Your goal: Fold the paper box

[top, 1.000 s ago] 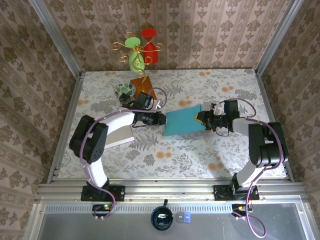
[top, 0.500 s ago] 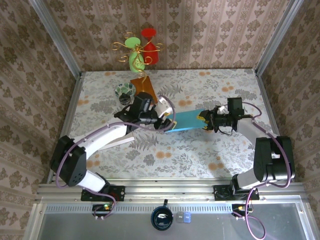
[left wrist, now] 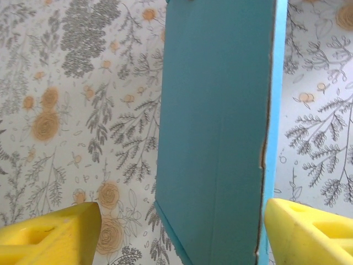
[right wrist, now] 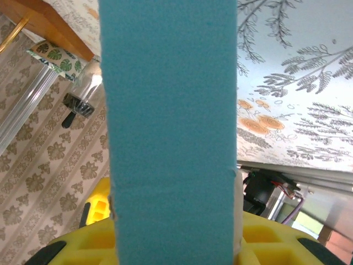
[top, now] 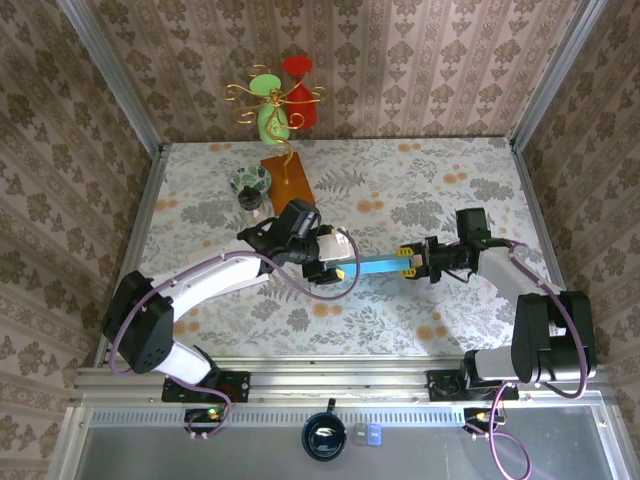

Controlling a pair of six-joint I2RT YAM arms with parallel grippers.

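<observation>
Paperboard by the look of it: light, stiff across the panels, weak along the creases and at the frayed edge, so likely to bow or tear under a hard squeeze. Box [top: 375, 266] raised edge-up over the table [top: 450, 180], between both arms. Right gripper [top: 410, 262] clamped on one end. Left gripper [top: 338, 268] spread wide around the other end, one pad [left wrist: 309, 232] just beside the edge, the other apart. Best taken on a flat panel beside a crease, with light pressure.

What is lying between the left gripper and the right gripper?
The teal paper box lies there. In the top view it is seen edge-on as a thin strip, reaching from the left gripper to the right gripper.
</observation>
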